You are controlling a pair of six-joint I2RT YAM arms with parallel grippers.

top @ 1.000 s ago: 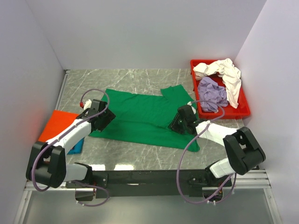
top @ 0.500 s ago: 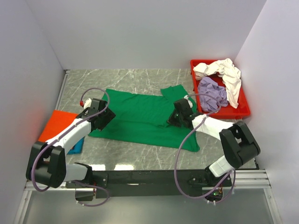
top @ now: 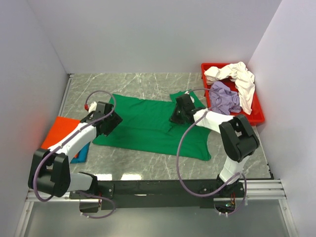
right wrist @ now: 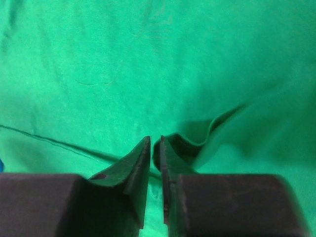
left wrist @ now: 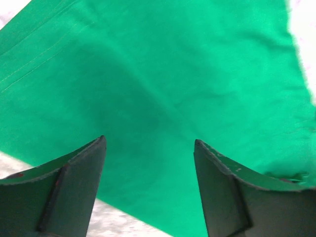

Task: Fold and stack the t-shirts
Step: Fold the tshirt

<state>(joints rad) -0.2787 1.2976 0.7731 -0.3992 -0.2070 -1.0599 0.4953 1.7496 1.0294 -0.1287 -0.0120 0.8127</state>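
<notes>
The bright green t-shirt (top: 143, 123) lies spread flat on the marble table. My left gripper (top: 111, 123) is open and empty, low over the shirt's left edge; the left wrist view shows its wide-apart fingers (left wrist: 149, 142) above green cloth (left wrist: 158, 74) and a strip of table. My right gripper (top: 175, 116) is shut on a raised fold of the green t-shirt (right wrist: 207, 128) near the shirt's upper right, jaws almost touching (right wrist: 155, 139). An orange t-shirt (top: 61, 129) and a teal one (top: 81, 154) lie at the left, partly under my left arm.
A red tray (top: 247, 121) at the back right holds a crumpled cream-white t-shirt (top: 237, 76) and a lavender one (top: 223, 98). White walls enclose the table on three sides. Bare marble shows behind and in front of the green shirt.
My right gripper has moved up and to the left across the green shirt, dragging cloth with it. My left gripper has barely moved.
</notes>
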